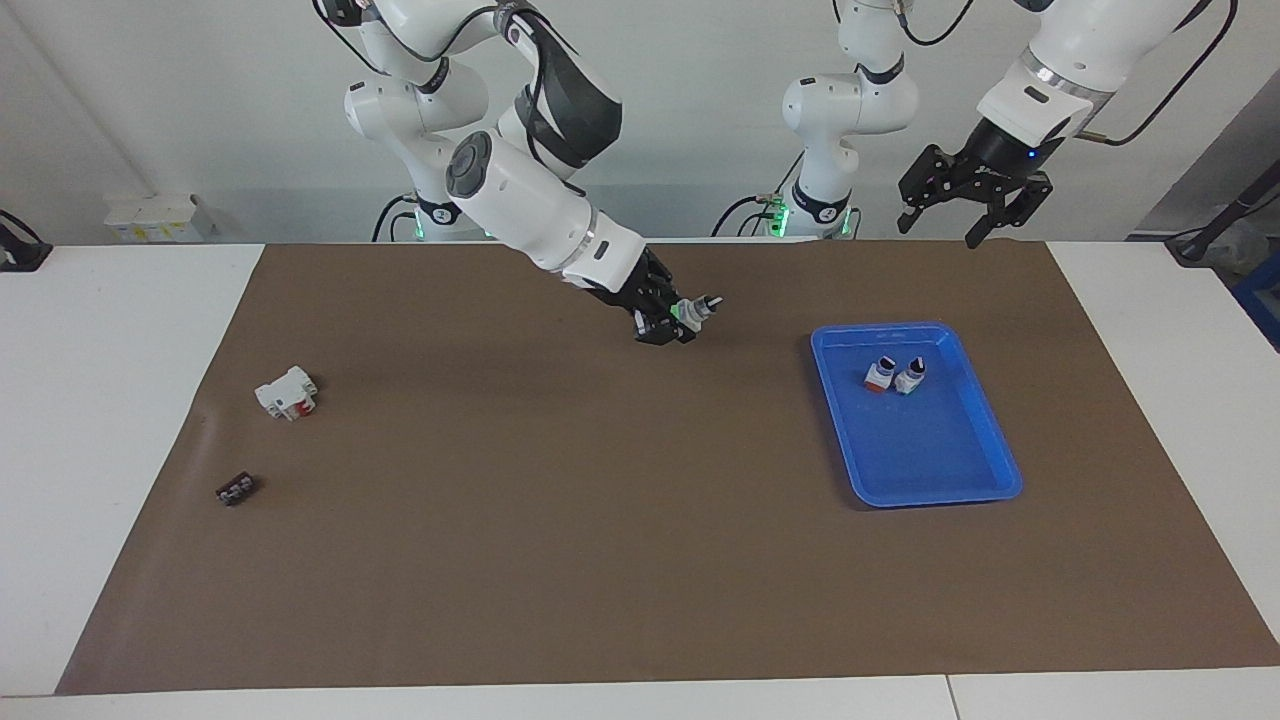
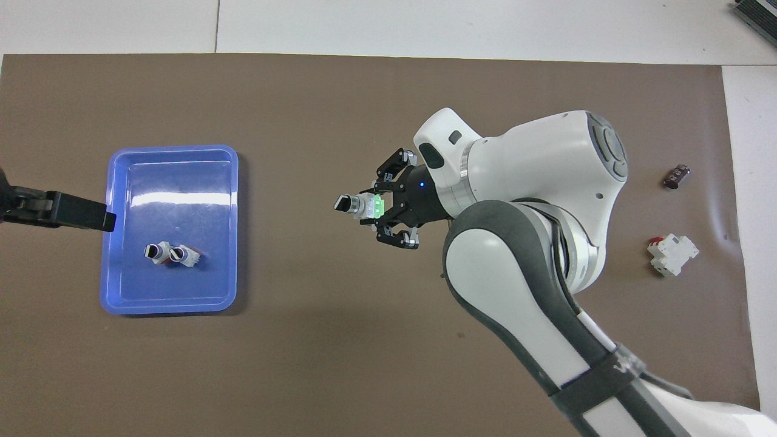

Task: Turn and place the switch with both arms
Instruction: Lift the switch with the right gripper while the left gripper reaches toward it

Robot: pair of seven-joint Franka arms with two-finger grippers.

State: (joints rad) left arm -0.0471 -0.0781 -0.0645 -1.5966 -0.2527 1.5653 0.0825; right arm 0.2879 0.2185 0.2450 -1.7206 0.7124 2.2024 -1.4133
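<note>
The switch (image 1: 695, 312) (image 2: 359, 205), with a green block end and a black knob tip, hangs above the brown mat between the mat's middle and the blue tray (image 1: 940, 470) (image 2: 176, 176). My right gripper (image 1: 678, 322) (image 2: 381, 209) is shut on its green end, and the knob points toward the tray. My left gripper (image 1: 937, 230) is raised high at the left arm's end of the table with its fingers spread open and nothing between them. In the overhead view one of its fingers (image 2: 79, 212) reaches over the tray's rim.
Two small switches (image 1: 895, 374) (image 2: 172, 253) lie side by side in the tray. A white-and-red block (image 1: 287, 392) (image 2: 672, 255) and a small dark part (image 1: 237, 489) (image 2: 677, 176) lie on the mat at the right arm's end.
</note>
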